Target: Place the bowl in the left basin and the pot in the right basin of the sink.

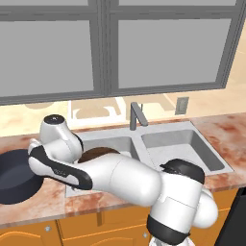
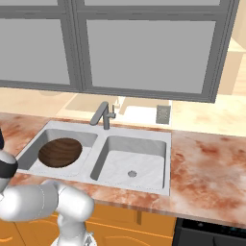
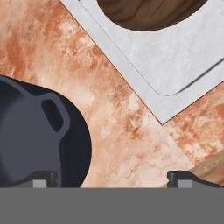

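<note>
Both base views look forward and down from behind the arm, sharing the sink (image 1: 158, 144) and bowl (image 2: 60, 152). The hand view faces steeply down, close above the tabletop (image 3: 109, 127).

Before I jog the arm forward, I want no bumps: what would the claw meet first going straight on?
Probably the bare countertop between the pot and the sink. The open claw points down at it; one fingertip sits by the pot's rim, though depth is unclear.
</note>
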